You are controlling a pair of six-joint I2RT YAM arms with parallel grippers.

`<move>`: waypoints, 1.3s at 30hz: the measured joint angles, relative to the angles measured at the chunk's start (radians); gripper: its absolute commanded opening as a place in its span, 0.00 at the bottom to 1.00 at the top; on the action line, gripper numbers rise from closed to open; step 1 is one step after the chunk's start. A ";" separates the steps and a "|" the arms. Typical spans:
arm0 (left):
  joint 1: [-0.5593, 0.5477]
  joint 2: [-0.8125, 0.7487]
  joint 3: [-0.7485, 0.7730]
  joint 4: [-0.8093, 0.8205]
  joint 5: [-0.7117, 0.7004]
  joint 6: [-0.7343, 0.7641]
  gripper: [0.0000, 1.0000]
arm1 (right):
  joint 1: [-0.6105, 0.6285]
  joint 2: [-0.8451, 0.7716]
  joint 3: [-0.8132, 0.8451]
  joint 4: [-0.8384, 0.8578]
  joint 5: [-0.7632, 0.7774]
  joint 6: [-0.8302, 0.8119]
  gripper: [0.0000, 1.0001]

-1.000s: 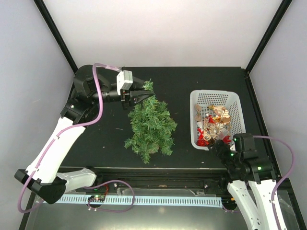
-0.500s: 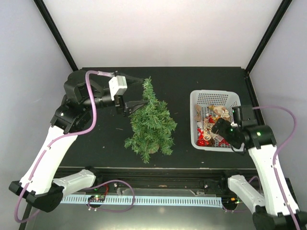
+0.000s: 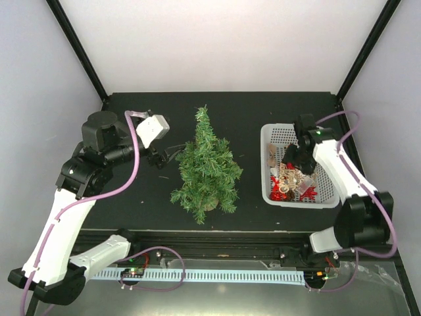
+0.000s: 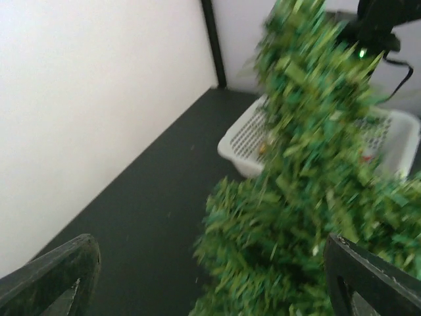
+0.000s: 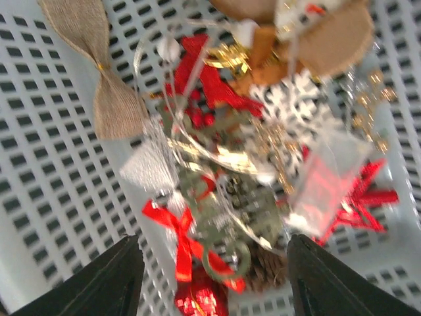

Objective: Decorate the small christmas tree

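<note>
The small christmas tree (image 3: 207, 166) stands upright in the middle of the black table, bare of ornaments. In the left wrist view the tree (image 4: 309, 184) is blurred and fills the right half. My left gripper (image 3: 172, 151) is open just left of the tree's upper branches, holding nothing; in its own view the left gripper (image 4: 210, 280) has its fingers (image 4: 59, 270) spread wide. My right gripper (image 3: 293, 158) hangs open over the ornament pile (image 5: 230, 164) in the white basket (image 3: 266, 164). Seen from the wrist, the right gripper (image 5: 214, 280) straddles a red bow (image 5: 177, 230) and a pine cone (image 5: 263, 266).
The basket (image 5: 52, 197) also holds a burlap bow (image 5: 99, 79), a white snowflake (image 5: 302, 99) and a red star (image 5: 365, 197). Black frame posts stand at the table's back corners. White walls close in the back and sides.
My left gripper let go of the tree's top, opened and drew back to the left. My right arm swung from the near edge up over the basket, and its jaws have narrowed somewhat.
</note>
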 measured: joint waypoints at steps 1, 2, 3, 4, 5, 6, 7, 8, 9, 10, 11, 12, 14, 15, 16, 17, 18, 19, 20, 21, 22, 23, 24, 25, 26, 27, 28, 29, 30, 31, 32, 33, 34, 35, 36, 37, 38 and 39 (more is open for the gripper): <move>0.000 0.000 0.002 -0.035 -0.033 0.011 0.93 | 0.000 0.046 0.020 0.019 0.002 -0.003 0.60; 0.000 0.000 0.005 -0.064 -0.063 0.015 0.93 | 0.000 0.088 0.037 0.040 0.002 -0.006 0.60; 0.000 -0.001 0.009 -0.090 -0.086 0.018 0.93 | -0.001 0.123 0.051 0.058 0.001 -0.010 0.60; 0.000 -0.005 0.014 -0.119 -0.114 0.022 0.93 | -0.002 0.151 0.062 0.070 0.001 -0.011 0.60; 0.001 -0.012 0.015 -0.144 -0.134 0.029 0.93 | -0.002 0.185 0.077 0.083 0.001 -0.014 0.59; 0.002 -0.019 0.016 -0.163 -0.148 0.032 0.93 | -0.005 0.206 0.085 0.093 0.001 -0.016 0.59; 0.005 -0.031 0.018 -0.190 -0.165 0.039 0.94 | -0.006 0.231 0.095 0.103 0.000 -0.018 0.59; 0.005 -0.040 0.020 -0.209 -0.176 0.044 0.95 | -0.008 0.253 0.101 0.114 -0.001 -0.018 0.57; 0.006 -0.051 0.026 -0.236 -0.191 0.053 0.95 | -0.013 0.278 0.108 0.128 -0.004 -0.018 0.56; 0.006 -0.058 0.032 -0.251 -0.200 0.058 0.95 | -0.016 0.293 0.110 0.135 -0.005 -0.019 0.55; 0.006 -0.066 0.041 -0.270 -0.211 0.065 0.96 | -0.021 0.311 0.113 0.143 -0.010 -0.020 0.54; 0.006 -0.071 0.051 -0.286 -0.221 0.072 0.96 | -0.026 0.327 0.116 0.150 -0.011 -0.021 0.54; 0.005 -0.077 0.072 -0.315 -0.236 0.082 0.96 | -0.036 0.365 0.127 0.158 -0.013 -0.021 0.52; 0.005 -0.077 0.086 -0.329 -0.241 0.087 0.96 | -0.040 0.385 0.135 0.163 -0.014 -0.021 0.50; 0.005 -0.080 0.098 -0.340 -0.246 0.090 0.96 | -0.042 0.402 0.140 0.168 -0.015 -0.021 0.48; 0.005 -0.083 0.107 -0.348 -0.249 0.093 0.96 | -0.044 0.413 0.143 0.172 -0.016 -0.022 0.46; 0.005 -0.087 0.116 -0.358 -0.253 0.097 0.96 | -0.045 0.423 0.145 0.178 -0.018 -0.019 0.44; 0.005 -0.090 0.119 -0.362 -0.255 0.100 0.96 | -0.046 0.429 0.145 0.180 -0.018 -0.018 0.42; 0.005 -0.094 0.124 -0.371 -0.258 0.103 0.96 | -0.046 0.431 0.145 0.181 -0.019 -0.018 0.41; 0.005 -0.096 0.126 -0.378 -0.261 0.105 0.96 | -0.046 0.431 0.145 0.183 -0.019 -0.017 0.38; 0.005 -0.098 0.129 -0.386 -0.263 0.108 0.96 | -0.046 0.431 0.145 0.185 -0.020 -0.016 0.37; 0.004 -0.098 0.129 -0.392 -0.265 0.108 0.96 | -0.045 0.431 0.145 0.187 -0.021 -0.017 0.35; 0.004 -0.098 0.129 -0.397 -0.267 0.110 0.96 | -0.045 0.431 0.145 0.189 -0.022 -0.017 0.33; 0.003 -0.097 0.129 -0.402 -0.269 0.110 0.96 | -0.045 0.430 0.144 0.192 -0.022 -0.015 0.31; 0.003 -0.097 0.129 -0.405 -0.270 0.111 0.96 | -0.045 0.430 0.144 0.193 -0.022 -0.017 0.28; 0.003 -0.098 0.129 -0.407 -0.271 0.110 0.96 | -0.046 0.430 0.144 0.194 -0.022 -0.016 0.27; 0.003 -0.098 0.129 -0.408 -0.271 0.110 0.97 | -0.046 0.430 0.143 0.196 -0.022 -0.014 0.26; 0.003 -0.098 0.129 -0.409 -0.271 0.110 0.97 | -0.046 0.428 0.141 0.198 -0.023 -0.014 0.25; 0.003 -0.098 0.129 -0.409 -0.271 0.110 0.97 | -0.045 0.427 0.138 0.201 -0.022 -0.017 0.23; 0.003 -0.098 0.129 -0.409 -0.271 0.110 0.97 | -0.045 0.425 0.133 0.203 -0.022 -0.016 0.23; 0.003 -0.098 0.129 -0.409 -0.271 0.110 0.97 | -0.045 0.423 0.129 0.204 -0.023 -0.018 0.23; 0.003 -0.098 0.129 -0.409 -0.270 0.110 0.97 | -0.045 0.421 0.123 0.206 -0.024 -0.018 0.23; 0.003 -0.098 0.129 -0.409 -0.271 0.110 0.97 | -0.046 0.418 0.117 0.210 -0.026 -0.018 0.23; 0.003 -0.098 0.129 -0.409 -0.270 0.110 0.97 | -0.045 0.416 0.109 0.213 -0.028 -0.018 0.23; 0.003 -0.098 0.129 -0.409 -0.270 0.110 0.97 | -0.046 0.413 0.102 0.215 -0.030 -0.018 0.23; 0.003 -0.098 0.129 -0.409 -0.270 0.110 0.97 | -0.045 0.409 0.093 0.217 -0.031 -0.018 0.23; 0.003 -0.098 0.129 -0.409 -0.270 0.110 0.97 | -0.045 0.404 0.083 0.222 -0.034 -0.018 0.23; 0.003 -0.098 0.128 -0.409 -0.270 0.110 0.97 | -0.045 0.399 0.075 0.224 -0.037 -0.019 0.24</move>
